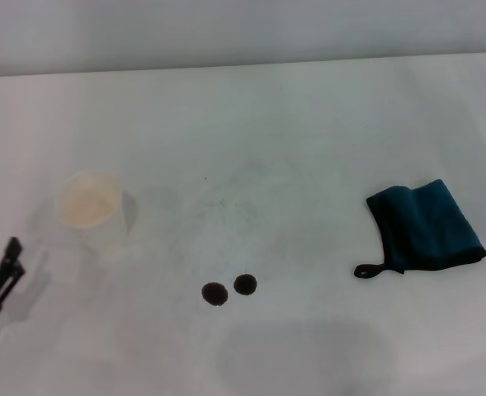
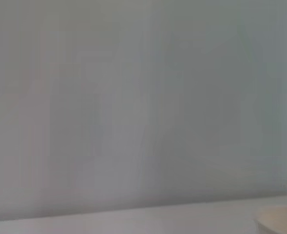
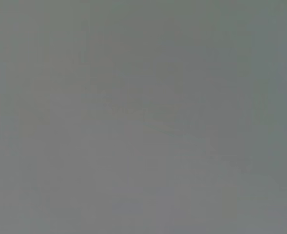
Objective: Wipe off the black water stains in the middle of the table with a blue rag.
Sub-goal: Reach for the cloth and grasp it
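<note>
The counter (image 1: 309, 124) was white with faint grey smudging. The black water stains (image 1: 229, 289), two small round blots just beside each other, lay at lower centre of the head view. The blue rag (image 1: 427, 224) lay folded at the right of the frame, well apart from the stains, its black loop toward them. A white paper cup (image 1: 94, 211) stood upright at left. The left gripper (image 1: 2, 279) showed only partly at the lower left edge, clear of the cup; whether its fingers were apart or together could not be determined. The right gripper was out of sight.

table (image 1: 325, 107): rag (image 1: 428, 223), stains (image 1: 229, 289), cup (image 1: 94, 210)
</note>
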`<act>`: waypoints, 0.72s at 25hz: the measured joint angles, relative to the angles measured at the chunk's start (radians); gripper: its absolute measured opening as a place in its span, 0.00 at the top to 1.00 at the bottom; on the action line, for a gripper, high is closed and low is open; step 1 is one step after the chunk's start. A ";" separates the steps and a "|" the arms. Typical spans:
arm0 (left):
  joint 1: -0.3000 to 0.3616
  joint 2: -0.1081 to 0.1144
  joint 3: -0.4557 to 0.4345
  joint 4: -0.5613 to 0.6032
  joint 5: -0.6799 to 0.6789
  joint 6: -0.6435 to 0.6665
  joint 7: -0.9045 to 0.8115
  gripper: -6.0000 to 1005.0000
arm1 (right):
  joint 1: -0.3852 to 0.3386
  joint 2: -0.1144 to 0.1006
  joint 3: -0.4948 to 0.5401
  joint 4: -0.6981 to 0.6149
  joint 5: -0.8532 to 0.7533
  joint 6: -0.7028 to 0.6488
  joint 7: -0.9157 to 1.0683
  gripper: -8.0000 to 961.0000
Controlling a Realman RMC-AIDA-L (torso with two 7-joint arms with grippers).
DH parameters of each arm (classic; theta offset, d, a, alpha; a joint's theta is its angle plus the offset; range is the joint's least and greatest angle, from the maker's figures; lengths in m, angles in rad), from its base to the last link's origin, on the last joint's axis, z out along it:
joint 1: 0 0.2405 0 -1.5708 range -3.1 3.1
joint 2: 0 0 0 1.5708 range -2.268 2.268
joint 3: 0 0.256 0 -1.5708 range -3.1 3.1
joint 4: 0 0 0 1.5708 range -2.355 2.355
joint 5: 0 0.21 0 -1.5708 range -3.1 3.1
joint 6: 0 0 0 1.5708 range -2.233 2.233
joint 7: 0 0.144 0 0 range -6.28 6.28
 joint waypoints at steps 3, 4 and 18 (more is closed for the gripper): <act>0.002 0.001 0.000 -0.021 -0.031 0.018 0.001 0.12 | -0.011 -0.014 -0.166 -0.134 -0.060 -0.129 0.319 0.11; -0.001 0.002 0.000 -0.030 -0.039 0.023 0.001 0.12 | -0.013 -0.021 -0.216 -0.173 -0.095 -0.161 0.420 0.11; -0.052 0.007 -0.012 -0.096 -0.069 0.090 0.000 0.12 | 0.073 -0.171 -0.447 -0.631 -0.938 0.027 1.435 0.11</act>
